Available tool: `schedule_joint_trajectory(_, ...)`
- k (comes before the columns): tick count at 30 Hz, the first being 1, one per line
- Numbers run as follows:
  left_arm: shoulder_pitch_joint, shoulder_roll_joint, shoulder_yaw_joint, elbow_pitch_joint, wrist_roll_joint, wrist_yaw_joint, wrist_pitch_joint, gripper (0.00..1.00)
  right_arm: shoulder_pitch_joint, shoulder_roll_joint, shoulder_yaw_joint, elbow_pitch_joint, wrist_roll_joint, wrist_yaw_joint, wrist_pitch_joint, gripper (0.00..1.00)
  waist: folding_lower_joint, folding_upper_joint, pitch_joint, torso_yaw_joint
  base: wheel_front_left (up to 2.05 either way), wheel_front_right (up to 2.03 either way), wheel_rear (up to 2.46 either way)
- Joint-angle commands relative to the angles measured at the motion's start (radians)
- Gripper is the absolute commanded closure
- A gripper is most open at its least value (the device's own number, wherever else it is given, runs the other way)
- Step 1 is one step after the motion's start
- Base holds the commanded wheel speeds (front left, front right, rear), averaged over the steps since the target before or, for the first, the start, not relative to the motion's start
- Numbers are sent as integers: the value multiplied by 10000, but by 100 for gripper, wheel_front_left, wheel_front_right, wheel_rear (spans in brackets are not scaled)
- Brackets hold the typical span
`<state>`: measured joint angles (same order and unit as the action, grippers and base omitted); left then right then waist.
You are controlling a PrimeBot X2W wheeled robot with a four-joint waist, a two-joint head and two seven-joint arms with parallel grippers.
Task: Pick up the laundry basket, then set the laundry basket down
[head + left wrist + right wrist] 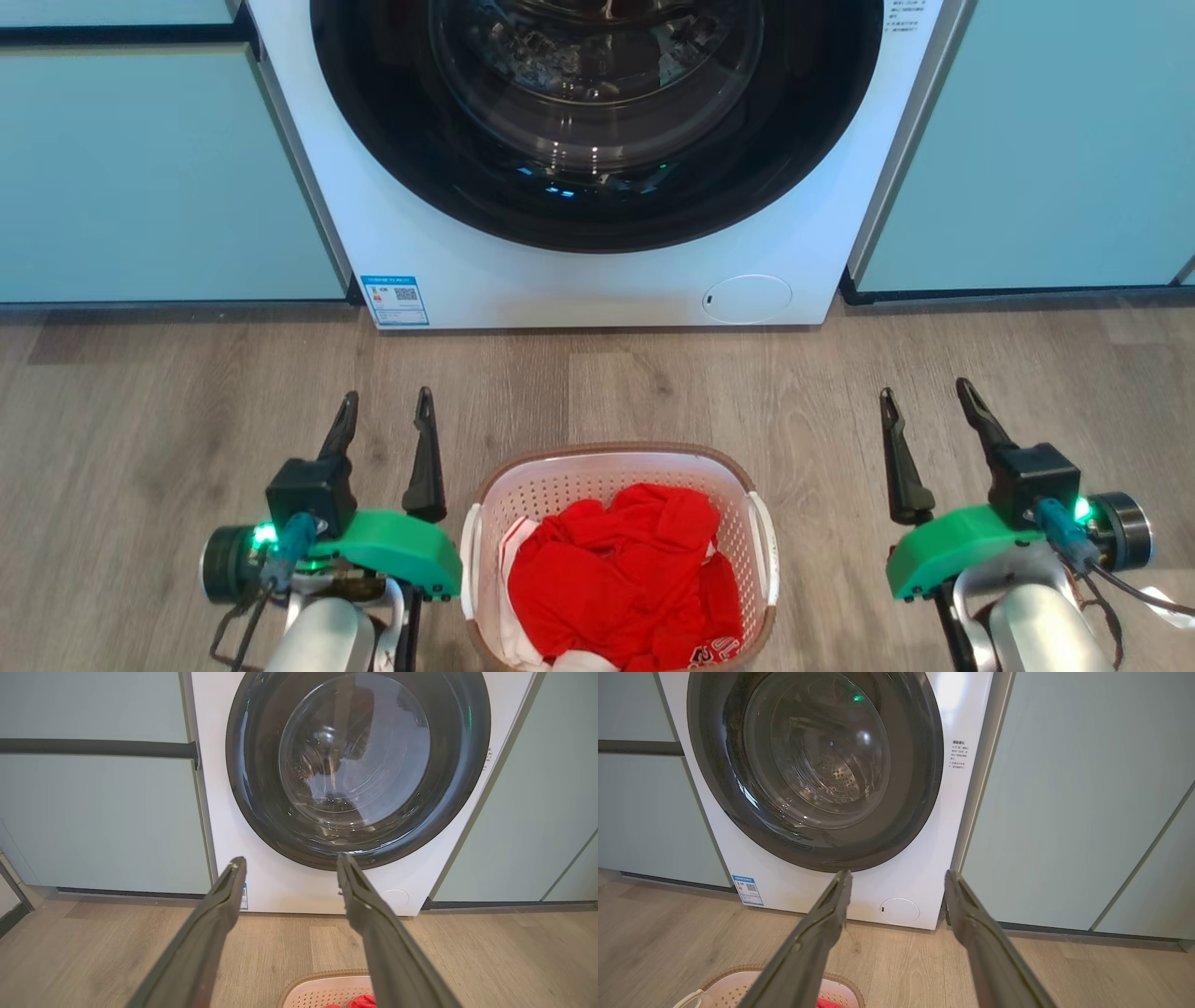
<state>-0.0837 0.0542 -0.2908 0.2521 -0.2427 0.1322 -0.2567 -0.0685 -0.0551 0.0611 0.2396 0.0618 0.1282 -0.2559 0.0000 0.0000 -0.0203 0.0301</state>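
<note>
**A:** Where's the laundry basket (597, 471)?

**B:** On the floor (653, 392) between both pairs, behind their tips and nearer the left fingers (425, 439). Those are spread wide and empty, and the right fingers (894, 439) are the same.

**A:** Best way to lift it?

**B:** I'd bring each pair back and down to its side handle (470, 551), close both together, then raise it level so the red clothes (635, 569) stay in.
</note>
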Motion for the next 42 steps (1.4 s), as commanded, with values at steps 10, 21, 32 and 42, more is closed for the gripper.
schedule_joint_trajectory(10, -454, -38, 263, 6, -360, -188, -51, 0, -290, 47, 279, -148, 159, 25, -59, 0, 0, 0, -56, 24, 0, 0, 0)
schedule_joint_trajectory(21, -454, -39, 202, 75, -268, -225, -51, 0, -325, 48, 346, -114, 181, 25, -59, 0, 0, 0, -21, -15, 0, 0, 0)
schedule_joint_trajectory(32, -478, -39, 153, 390, -407, -285, -51, 0, -354, 48, 310, -12, 226, 25, -59, 0, 0, 0, 227, -46, 0, 0, 0)
schedule_joint_trajectory(42, -1213, -39, 73, 1441, -597, -482, -51, 0, -1073, 49, 381, 919, 178, 25, -59, 0, 0, 0, 1677, -128, 0, 0, 0)
